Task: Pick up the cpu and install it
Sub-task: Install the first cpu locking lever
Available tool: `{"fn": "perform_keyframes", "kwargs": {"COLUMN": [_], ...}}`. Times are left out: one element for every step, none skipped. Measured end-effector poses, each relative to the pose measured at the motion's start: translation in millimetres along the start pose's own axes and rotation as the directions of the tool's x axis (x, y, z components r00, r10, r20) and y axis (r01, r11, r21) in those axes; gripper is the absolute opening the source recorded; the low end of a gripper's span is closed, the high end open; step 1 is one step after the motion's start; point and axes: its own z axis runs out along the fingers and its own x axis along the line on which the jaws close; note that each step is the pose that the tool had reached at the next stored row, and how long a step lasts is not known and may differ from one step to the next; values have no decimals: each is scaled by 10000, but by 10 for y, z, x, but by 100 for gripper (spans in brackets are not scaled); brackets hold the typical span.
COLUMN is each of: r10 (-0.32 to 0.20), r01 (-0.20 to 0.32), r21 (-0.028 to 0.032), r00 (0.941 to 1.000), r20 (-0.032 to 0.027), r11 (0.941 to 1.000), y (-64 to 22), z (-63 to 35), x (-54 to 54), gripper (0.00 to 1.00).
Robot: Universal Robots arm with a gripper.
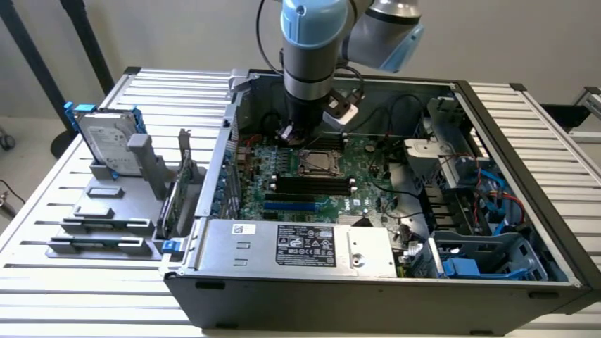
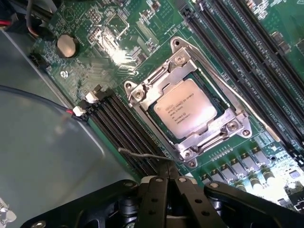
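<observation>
The claw (image 2: 168, 183) sits nearest the wrist camera, its black fingers (image 2: 154, 199) pressed together to a narrow tip and holding nothing. Just beyond the tip, the cpu (image 2: 185, 108) lies flat in its socket on the green motherboard (image 2: 95, 42), framed by the silver retention bracket (image 2: 209, 137), printed side up. Black memory slots (image 2: 128, 123) run beside the socket. The exterior view gives the wider scene: the claw (image 1: 289, 134) hangs above the cpu (image 1: 317, 161) inside the open computer case (image 1: 376, 296), while toward the frame's left a hard drive (image 1: 105, 141) in a blue frame stands upright on the slatted table (image 1: 56, 197) among grey blocks (image 1: 98, 225).
</observation>
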Motion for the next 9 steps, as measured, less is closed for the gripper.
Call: {"fn": "perform_keyframes", "kwargs": {"r10": [-43, -85, -124, -157, -189, -222, -254, -288, -316], "r01": [43, 85, 124, 157, 189, 222, 254, 288, 316], "r21": [2, 2, 0, 0, 3, 10, 18, 27, 35], "r00": [10000, 10000, 9999, 9999, 9998, 9998, 9997, 9996, 9995], "r20": [2, 3, 3, 3, 6, 13, 21, 26, 30], "r11": [10000, 10000, 9999, 9999, 9998, 9998, 9997, 9996, 9995], "y": [2, 4, 5, 7, 8, 10, 13, 17, 22], "z": [10, 20, 28, 35, 39, 41, 43, 45, 47], "x": [-3, -5, -7, -9, -10, -9, -8, -5, -1], "gripper": [11, 11, 11, 11, 11, 11, 11, 11, 11]}}
